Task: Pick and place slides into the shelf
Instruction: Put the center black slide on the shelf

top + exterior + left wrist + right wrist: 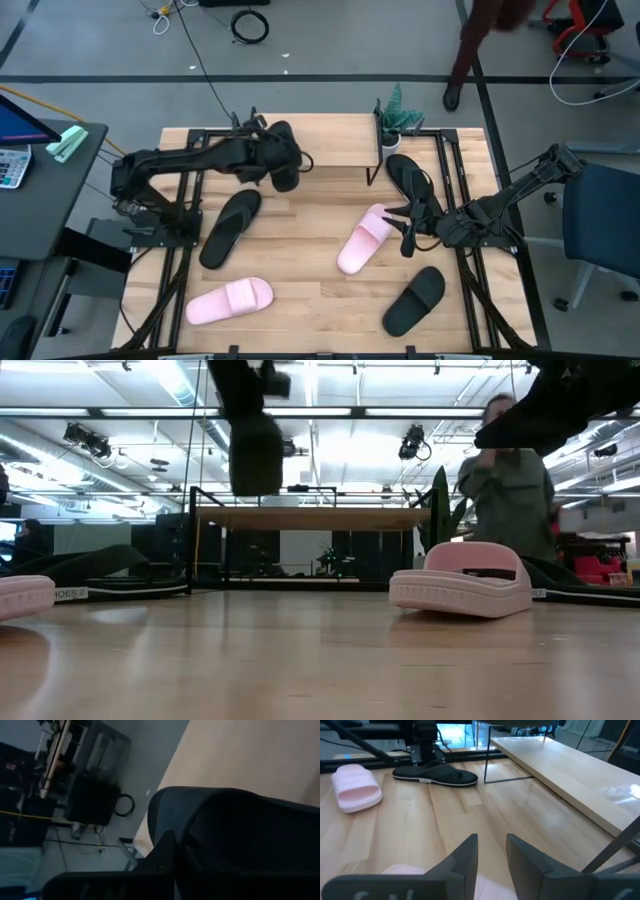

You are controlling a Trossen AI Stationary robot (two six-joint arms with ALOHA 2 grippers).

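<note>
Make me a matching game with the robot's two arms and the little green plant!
Things:
1. left arm
2. right arm
3. small green potted plant

Places:
A. jaws open, well above a pale pink wide-band slide mid-table
B. by the right end of the light wood shelf with black metal legs
C. jaws shut on a black wide-band slide, lifted off the table beside the shelf

Pairs: 1-C, 2-A, 3-B
</note>
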